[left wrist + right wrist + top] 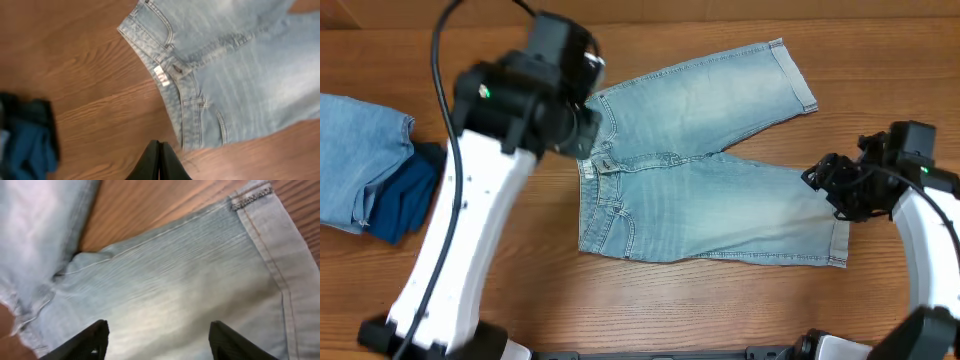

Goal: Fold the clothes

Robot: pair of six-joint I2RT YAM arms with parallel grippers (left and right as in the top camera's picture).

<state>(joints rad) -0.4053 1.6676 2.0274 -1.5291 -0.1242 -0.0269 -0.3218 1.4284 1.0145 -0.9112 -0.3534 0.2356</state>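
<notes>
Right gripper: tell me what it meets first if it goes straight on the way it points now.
The right gripper, open, points at the light-blue denim shorts: it would likely meet the leg panel just inside the hemmed cuff. How far off the cloth lies is unclear.

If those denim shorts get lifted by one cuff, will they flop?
Probably flop: the shorts lie limp and wrinkled, so the rest should hang. Likely not slippery; the weave looks coarse. The stitched waistband may bend less.

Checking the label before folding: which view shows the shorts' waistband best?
Left wrist: the waistband runs close and sharp, label visible. Overhead shows it small, partly covered. Right wrist shows only a leg and its cuff.
</notes>
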